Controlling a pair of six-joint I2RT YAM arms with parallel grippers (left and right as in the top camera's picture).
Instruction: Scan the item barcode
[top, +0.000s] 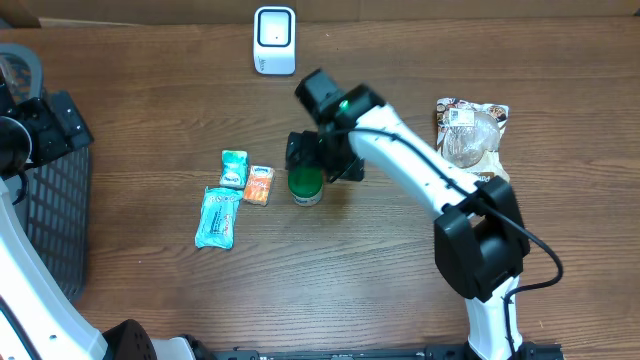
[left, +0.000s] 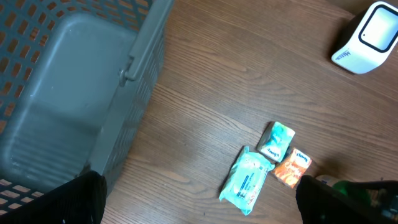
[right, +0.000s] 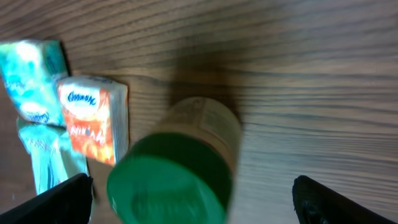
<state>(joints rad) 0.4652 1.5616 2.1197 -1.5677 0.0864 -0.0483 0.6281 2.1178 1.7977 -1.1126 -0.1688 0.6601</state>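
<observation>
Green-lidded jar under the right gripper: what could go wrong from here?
1. The right gripper hangs open over the upright jar; an uneven close could tip it over.
2. The orange packet lies close beside the jar, so a finger may snag it.
3. No barcode shows on the jar, so it may end up facing away from the scanner.

Soft, even light from above brightens the wooden tabletop (top: 150, 110), leaving only short, faint shadows. The overhead view is sharp, and the white scanner (top: 274, 40) has a pale sheen on its face. In the right wrist view the green-capped bottle (right: 171, 177) is close and blurred, with a dark shadow on the wood behind it. The left wrist view is slightly soft.
</observation>
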